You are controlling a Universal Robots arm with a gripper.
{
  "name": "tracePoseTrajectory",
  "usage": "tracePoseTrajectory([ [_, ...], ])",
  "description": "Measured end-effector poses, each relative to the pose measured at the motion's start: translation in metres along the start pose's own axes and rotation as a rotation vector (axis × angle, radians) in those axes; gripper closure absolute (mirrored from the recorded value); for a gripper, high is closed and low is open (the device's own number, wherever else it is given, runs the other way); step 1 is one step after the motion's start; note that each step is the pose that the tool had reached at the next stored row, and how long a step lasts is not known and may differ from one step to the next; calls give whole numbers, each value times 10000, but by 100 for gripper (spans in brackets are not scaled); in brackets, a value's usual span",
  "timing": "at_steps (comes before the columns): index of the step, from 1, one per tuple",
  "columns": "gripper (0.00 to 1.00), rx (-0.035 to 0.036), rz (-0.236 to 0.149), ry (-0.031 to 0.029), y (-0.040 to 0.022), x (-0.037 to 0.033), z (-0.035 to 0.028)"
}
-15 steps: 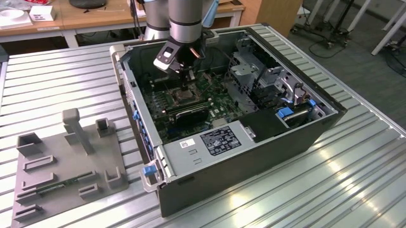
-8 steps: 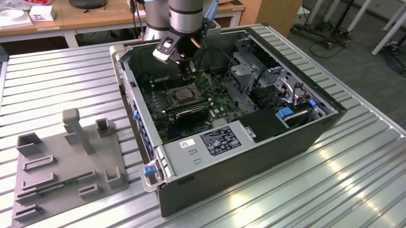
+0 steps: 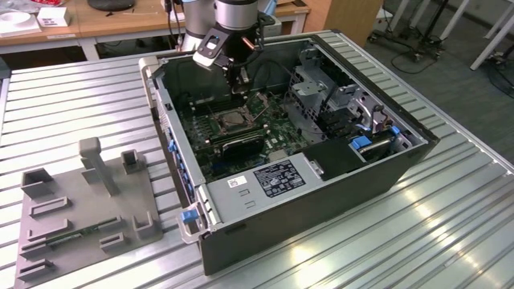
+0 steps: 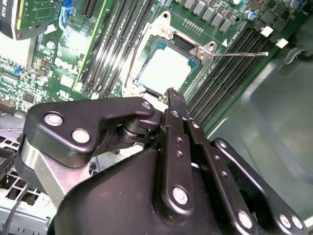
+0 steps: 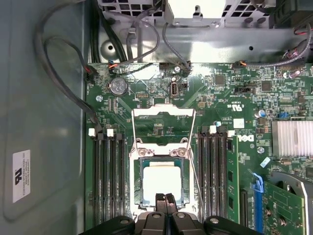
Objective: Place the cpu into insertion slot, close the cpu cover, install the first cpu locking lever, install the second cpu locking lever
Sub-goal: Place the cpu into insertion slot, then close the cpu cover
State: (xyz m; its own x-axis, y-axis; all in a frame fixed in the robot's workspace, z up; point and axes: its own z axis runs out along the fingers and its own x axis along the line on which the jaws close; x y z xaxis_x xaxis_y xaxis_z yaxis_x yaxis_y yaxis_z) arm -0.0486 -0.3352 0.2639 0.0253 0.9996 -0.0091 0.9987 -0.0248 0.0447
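The cpu (image 5: pixel 161 182) lies flat in the insertion slot (image 5: pixel 138 182) on the green motherboard, its pale metal top showing in both wrist views (image 4: pixel 164 68). The cpu cover (image 5: pixel 164 113) is swung open, away from the chip. One thin wire locking lever (image 4: pixel 244 54) sticks out sideways from the slot, unlatched. Another locking lever (image 5: pixel 133 132) runs along the open cover's side. My gripper (image 5: pixel 165 197) hangs just above the near edge of the cpu, fingers shut together with nothing between them. In the exterior view the gripper (image 3: pixel 238 90) is inside the open computer case, above the slot (image 3: pixel 227 122).
Black memory slots (image 5: pixel 110 181) flank the socket on both sides. Loose cables (image 5: pixel 58 73) run along the case wall. A finned heat sink (image 5: pixel 292 138) and a blue clip (image 5: pixel 257 183) lie to one side. A grey fixture (image 3: pixel 88 205) stands on the table at the exterior view's left.
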Motion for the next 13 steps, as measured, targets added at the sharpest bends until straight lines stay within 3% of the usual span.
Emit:
tracePoseTrajectory([
  [13, 89, 1, 1, -1, 1, 0, -32],
])
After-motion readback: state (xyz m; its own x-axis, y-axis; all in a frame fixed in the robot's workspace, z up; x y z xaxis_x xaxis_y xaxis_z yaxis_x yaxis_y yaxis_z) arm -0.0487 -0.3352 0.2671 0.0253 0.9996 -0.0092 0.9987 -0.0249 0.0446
